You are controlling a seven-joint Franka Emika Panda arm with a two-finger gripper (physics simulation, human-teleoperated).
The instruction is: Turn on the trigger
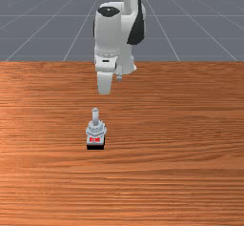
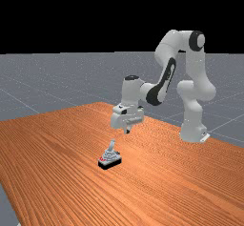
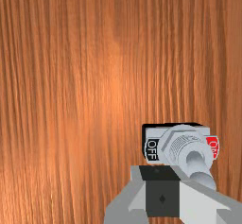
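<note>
My gripper (image 2: 127, 130) hangs above the table in the far view, over the trigger's far-right side and apart from it. The trigger (image 2: 110, 160) is a small grey toggle switch on a black base. Its lever (image 2: 112, 145) stands up and leans slightly away from the red label. In the front view the switch (image 1: 96, 132) has this red label facing the camera. The wrist view has the gripper (image 3: 162, 176) with its fingers together, nothing between them. The switch (image 3: 177, 145) lies just past the fingertips there, black OFF and red ON labels on opposite sides, the lever's end partly behind a finger.
The orange-brown table (image 1: 176, 139) spreads around the switch. Its back edge runs by the arm's base (image 2: 193, 130), on the far view's right.
</note>
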